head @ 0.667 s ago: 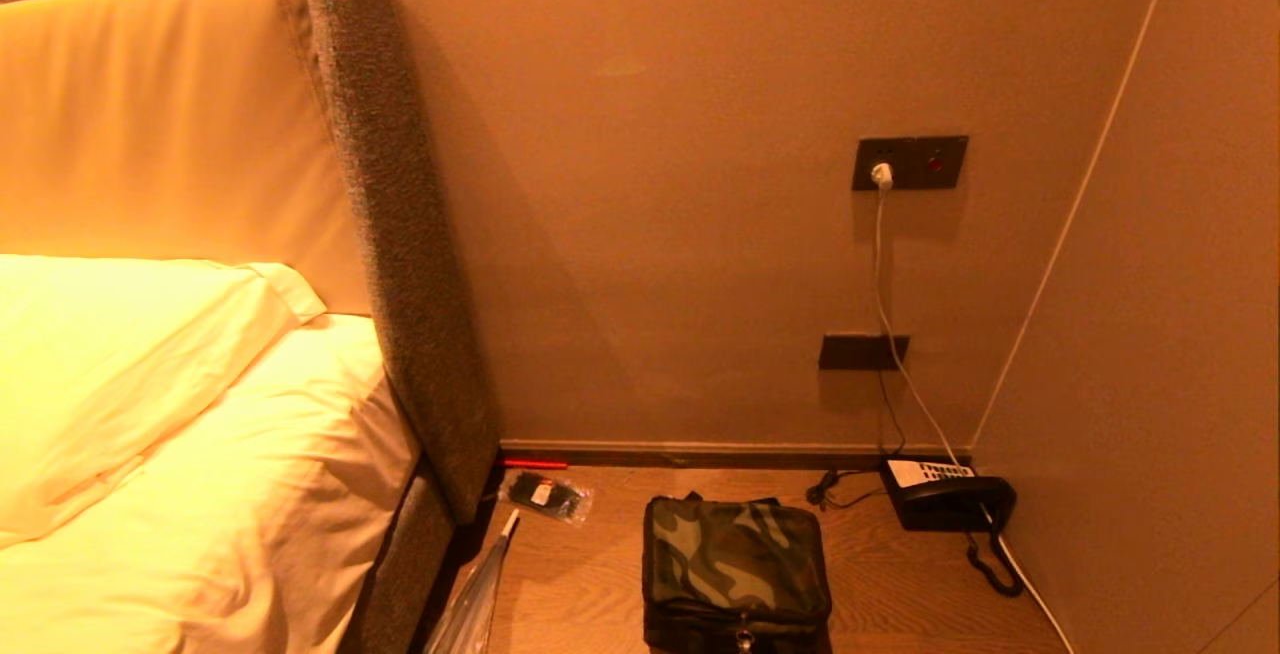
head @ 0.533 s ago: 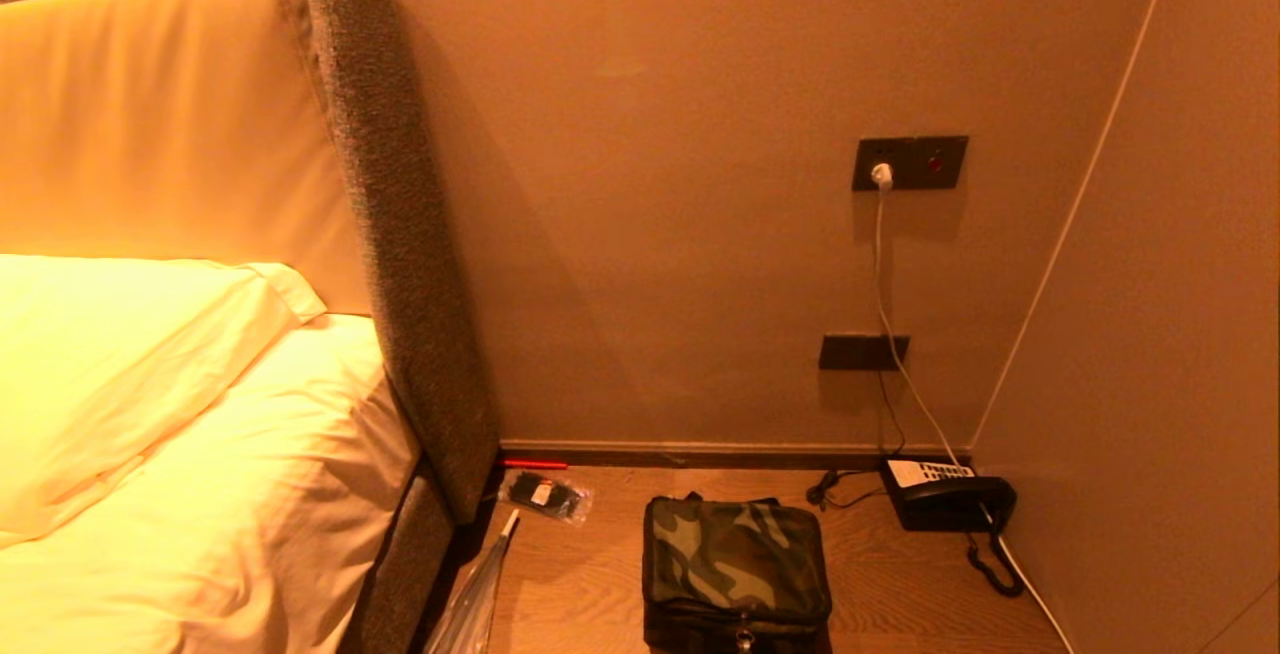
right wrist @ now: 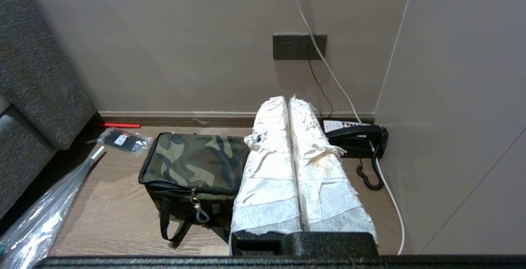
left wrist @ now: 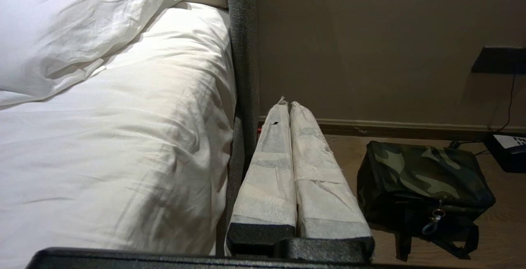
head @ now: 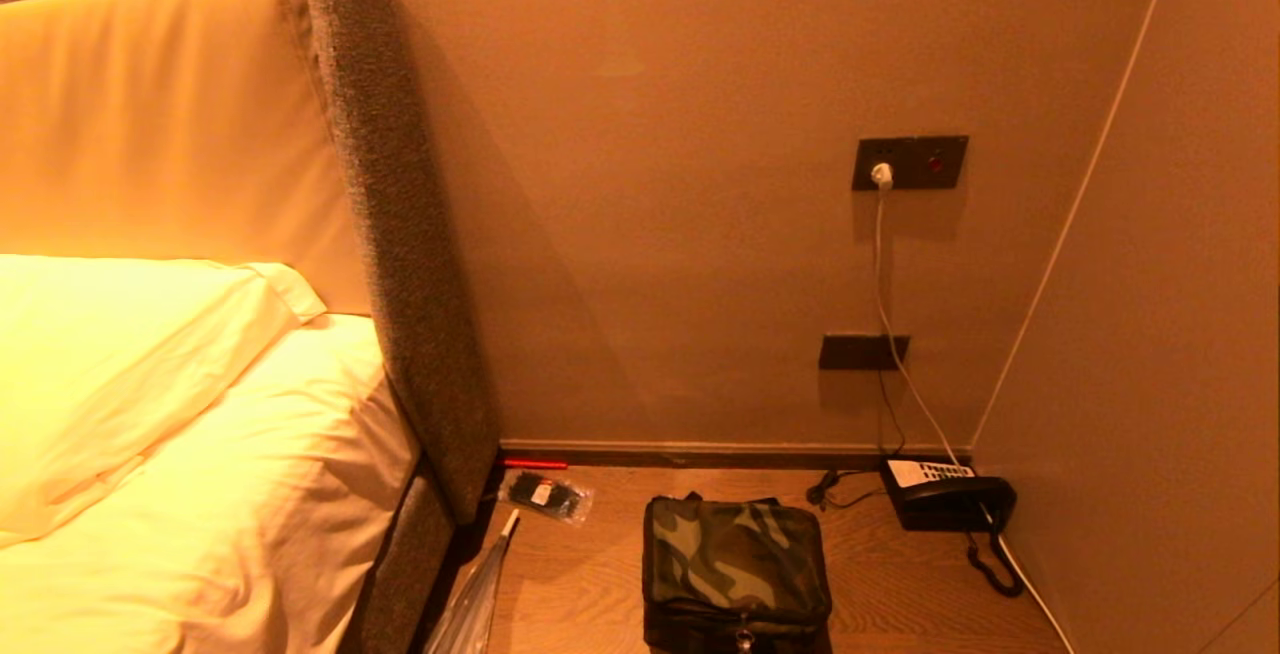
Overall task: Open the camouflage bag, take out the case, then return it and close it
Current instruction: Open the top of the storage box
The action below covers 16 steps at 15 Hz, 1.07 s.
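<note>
The camouflage bag (head: 736, 569) stands closed at the bottom centre of the head view, on the wooden surface (head: 590, 584) between the bed (head: 200, 494) and the black telephone (head: 948, 496). I judge that the step in hand is to reach the zipper, so the first thing is to find the zipper pull (right wrist: 199, 213), which hangs on the front face of the bag, in the lower middle of the right wrist view. To do it well, a gripper should first spread its fingers, come down on the pull from the front and draw it along the seam, while the other steadies the bag. The case cannot be seen; probably it is inside. The left gripper (left wrist: 287, 106) and the right gripper (right wrist: 287, 100) have their padded fingers pressed together, hold nothing, and touch nothing.
</note>
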{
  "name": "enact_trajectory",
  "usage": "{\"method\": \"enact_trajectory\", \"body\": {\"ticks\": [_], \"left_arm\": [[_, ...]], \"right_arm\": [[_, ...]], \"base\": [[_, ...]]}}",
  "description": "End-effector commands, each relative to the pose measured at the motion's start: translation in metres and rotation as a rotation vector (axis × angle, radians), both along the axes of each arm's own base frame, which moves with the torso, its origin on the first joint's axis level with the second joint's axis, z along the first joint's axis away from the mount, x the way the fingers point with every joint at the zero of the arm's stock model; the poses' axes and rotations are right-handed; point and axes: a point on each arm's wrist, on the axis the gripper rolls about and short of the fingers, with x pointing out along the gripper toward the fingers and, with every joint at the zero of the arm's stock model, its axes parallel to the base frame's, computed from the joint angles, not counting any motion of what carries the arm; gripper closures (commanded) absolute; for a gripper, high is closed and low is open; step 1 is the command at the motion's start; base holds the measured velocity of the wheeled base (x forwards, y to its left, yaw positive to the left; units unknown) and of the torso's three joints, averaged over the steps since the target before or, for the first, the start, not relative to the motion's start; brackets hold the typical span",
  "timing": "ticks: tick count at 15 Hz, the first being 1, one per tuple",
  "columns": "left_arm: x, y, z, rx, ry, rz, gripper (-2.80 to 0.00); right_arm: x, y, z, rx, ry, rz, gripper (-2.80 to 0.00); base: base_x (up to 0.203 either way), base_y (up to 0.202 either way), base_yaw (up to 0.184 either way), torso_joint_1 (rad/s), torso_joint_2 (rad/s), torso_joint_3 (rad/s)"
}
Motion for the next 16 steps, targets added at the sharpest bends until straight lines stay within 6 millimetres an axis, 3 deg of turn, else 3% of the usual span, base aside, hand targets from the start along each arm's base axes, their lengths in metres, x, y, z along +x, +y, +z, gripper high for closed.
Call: {"method": "enact_trajectory", "body": {"ticks": [1,16], "left_arm": [[0.0000,0.0000,0.0003,0.009,0.000,0.001,0.00],[0.0000,0.0000,0.0005,0.041,-0.002,-0.002,0.00]], "right_arm": [[0.0001,0.0000,0.0000,-0.001,0.001,0.000,0.00],[0.0001,0.0000,0.0000,0.000,0.001,0.000,0.00]], "base": [[0.000,0.000,0.000,0.000,0.00,0.000],[0.000,0.000,0.000,0.003,0.00,-0.079]]}}
